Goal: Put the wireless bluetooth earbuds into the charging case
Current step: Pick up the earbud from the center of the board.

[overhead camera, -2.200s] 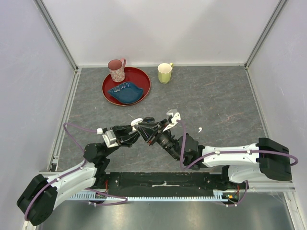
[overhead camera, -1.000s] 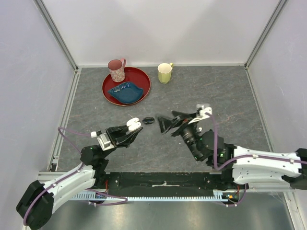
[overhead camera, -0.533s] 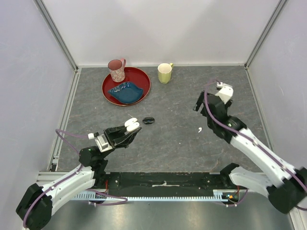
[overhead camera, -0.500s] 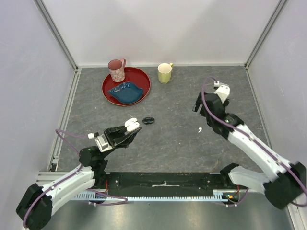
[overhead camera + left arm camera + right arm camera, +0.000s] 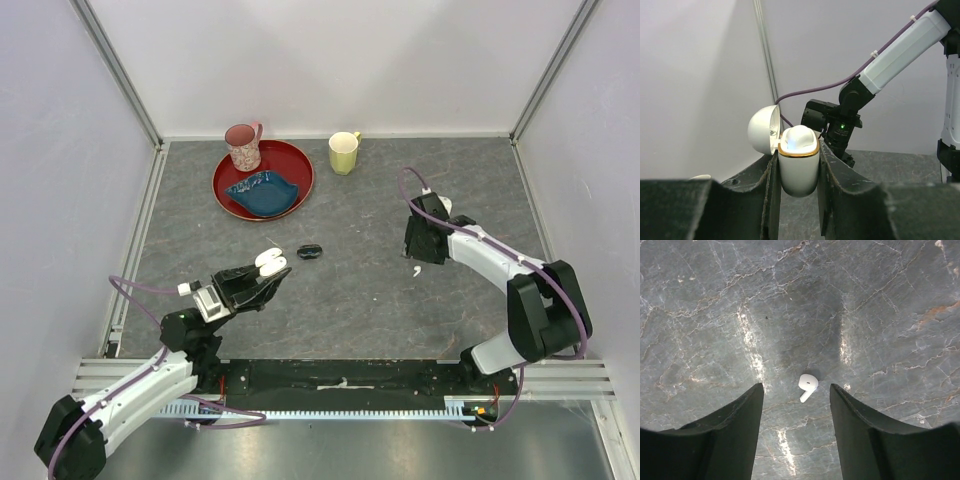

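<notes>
The left end effector (image 5: 797, 181) is closed on the charging case (image 5: 798, 162), gripping its white body from both sides and holding it upright above the surface (image 5: 360, 300), near the left arm's side of the workspace. The case's lid (image 5: 763, 130) is swung open to one side on its hinge, and a gold rim rings the mouth of the body. A rounded white form rises just above that rim; whether it is an earbud seated inside cannot be told. The right end effector (image 5: 796, 387) points down at the grey stone-patterned surface with its fingers spread wide and nothing between them in contact. One earbud (image 5: 808, 384) lies flat on the surface in the gap between those fingers, closer to the right-hand finger in the wrist view and touching neither. In the top view this earbud lies just beside the right end effector, well apart from the case. A small dark oval object (image 5: 310, 251) rests on the surface near the left end effector. At the far side a red plate (image 5: 288, 160) carries a blue dish (image 5: 262, 190) and a pink mug (image 5: 243, 146), with a yellow-green mug (image 5: 344, 152) standing just beside the plate.
</notes>
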`<state>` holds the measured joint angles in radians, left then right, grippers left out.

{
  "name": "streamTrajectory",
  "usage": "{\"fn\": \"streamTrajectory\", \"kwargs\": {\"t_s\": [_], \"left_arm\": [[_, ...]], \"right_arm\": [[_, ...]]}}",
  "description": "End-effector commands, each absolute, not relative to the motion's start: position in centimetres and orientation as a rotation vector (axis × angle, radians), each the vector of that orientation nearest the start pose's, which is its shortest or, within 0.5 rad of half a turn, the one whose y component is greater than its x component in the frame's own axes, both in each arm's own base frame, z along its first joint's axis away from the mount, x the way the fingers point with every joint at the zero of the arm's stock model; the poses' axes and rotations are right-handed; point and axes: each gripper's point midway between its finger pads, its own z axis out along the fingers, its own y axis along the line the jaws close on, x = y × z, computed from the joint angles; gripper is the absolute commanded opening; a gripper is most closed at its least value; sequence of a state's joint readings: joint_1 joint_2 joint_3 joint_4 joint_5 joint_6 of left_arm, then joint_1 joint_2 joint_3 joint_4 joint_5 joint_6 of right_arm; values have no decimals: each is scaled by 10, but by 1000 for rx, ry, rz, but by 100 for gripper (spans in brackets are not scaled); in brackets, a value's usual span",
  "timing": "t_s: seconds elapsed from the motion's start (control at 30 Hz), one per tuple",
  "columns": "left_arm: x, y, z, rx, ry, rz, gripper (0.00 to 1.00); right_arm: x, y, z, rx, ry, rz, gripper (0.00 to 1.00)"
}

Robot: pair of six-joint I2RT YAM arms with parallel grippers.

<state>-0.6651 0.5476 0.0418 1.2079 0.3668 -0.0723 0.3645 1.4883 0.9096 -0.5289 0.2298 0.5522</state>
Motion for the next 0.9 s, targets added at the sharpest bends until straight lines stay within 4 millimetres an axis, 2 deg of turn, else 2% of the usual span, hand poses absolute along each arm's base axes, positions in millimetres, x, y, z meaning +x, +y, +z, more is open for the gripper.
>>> {"fn": "streamTrajectory", "kwargs": {"t_s": [0.0,0.3,0.7,0.87], "left_arm": [[158,-200,297,600,751,-783,2],[162,-203,295,602,764,-785,2],[166,-203,292,594,782,-781,2],[167,-204,291,595,784,-781,2]], "right_arm": [[308,98,45,340,2619,55,61],[300,87,23,470,2644,28,52],[300,83,15,533,2624,-1,50],[299,77,13,536,2620,-44,45]]}}
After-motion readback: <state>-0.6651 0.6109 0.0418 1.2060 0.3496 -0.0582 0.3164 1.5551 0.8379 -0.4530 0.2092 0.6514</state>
